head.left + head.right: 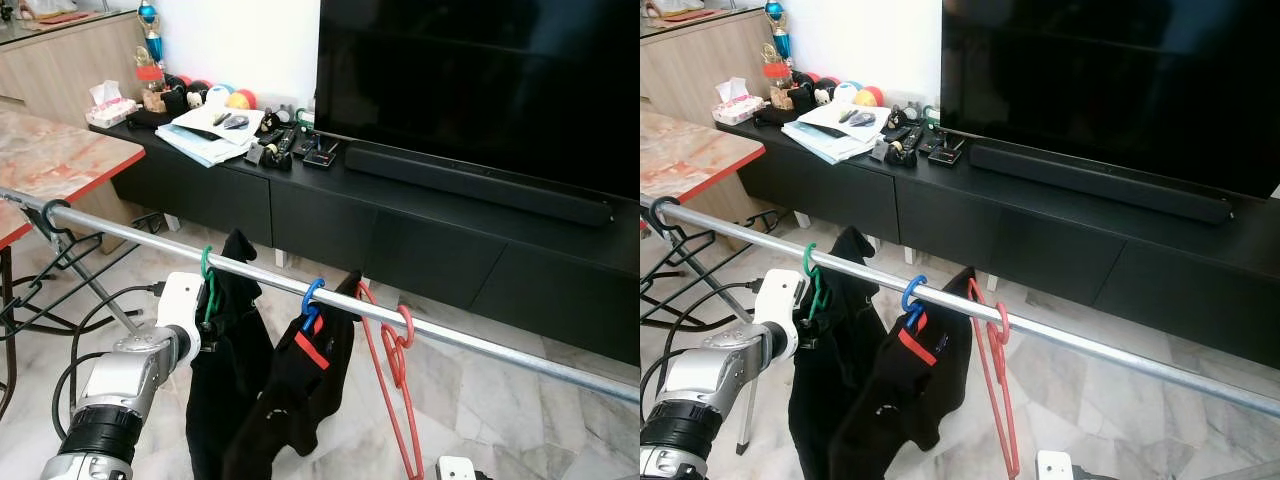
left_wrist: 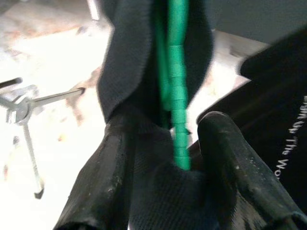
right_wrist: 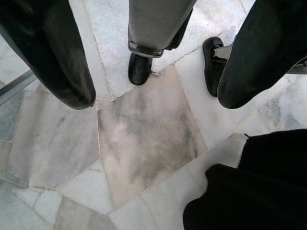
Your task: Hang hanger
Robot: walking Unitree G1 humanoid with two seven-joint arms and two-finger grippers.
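A silver rail runs across in front of me from left to lower right. A green hanger with a black garment is hooked over the rail. My left gripper is shut on this green hanger and the cloth, just below the hook. Further right on the rail hang a blue hanger with another black garment and a bare red hanger. My right gripper hangs low and open over the marble floor, holding nothing.
A black TV console with a large TV stands behind the rail. A red-edged table is at the left, with rack legs and cables under it. A grey leg with black feet stands on the floor.
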